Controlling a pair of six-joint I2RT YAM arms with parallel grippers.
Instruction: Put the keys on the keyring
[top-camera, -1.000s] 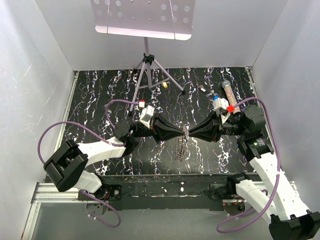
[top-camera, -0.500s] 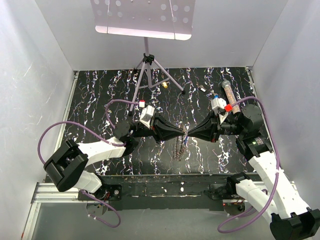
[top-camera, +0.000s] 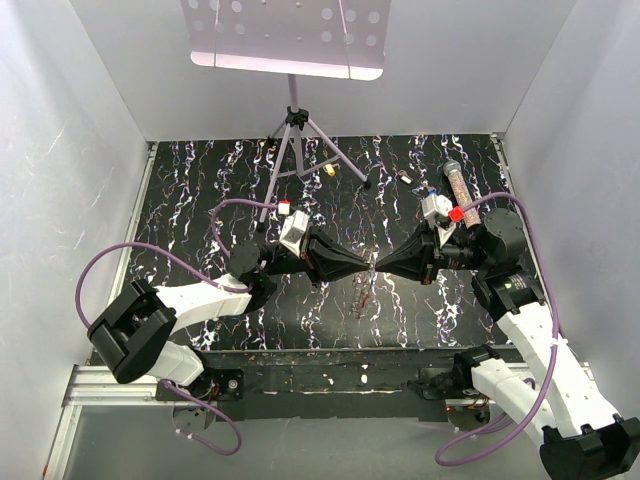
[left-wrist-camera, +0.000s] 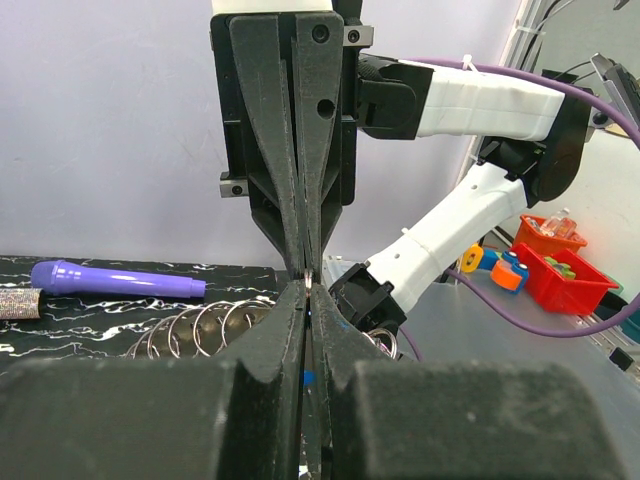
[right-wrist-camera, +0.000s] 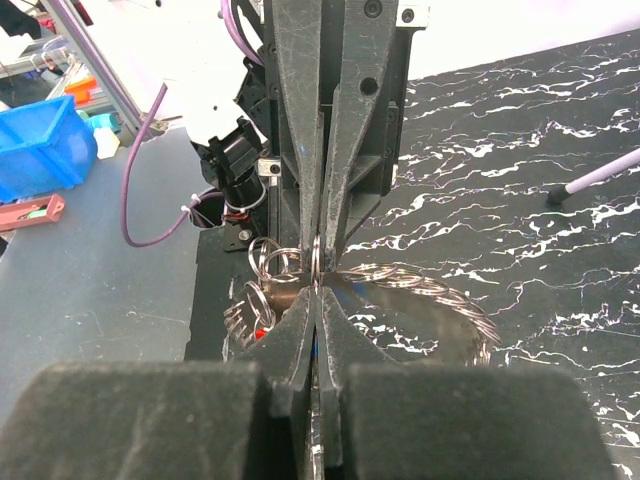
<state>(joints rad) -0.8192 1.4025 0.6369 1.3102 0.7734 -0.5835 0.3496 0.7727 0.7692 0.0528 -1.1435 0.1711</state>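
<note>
My left gripper and right gripper meet tip to tip above the middle of the table, both shut. In the right wrist view the right gripper pinches a small edge-on ring of the keyring, whose chain-like loop trails off to the right. The left gripper's fingers come down on the same ring. Smaller rings and keys, one with a red head, hang left of the tips. In the left wrist view the left gripper is shut at that spot, with keyring loops behind it. Blue shows between both pairs of jaws.
A purple toy microphone and the end of a glittery tube lie on the black marbled table. A tripod music stand stands at the back. The glittery tube lies at the back right, with small bits near it.
Both grippers stay tip to tip, and the right one has now shut. The keyring hanging below the tips shows less clearly than a second ago.
</note>
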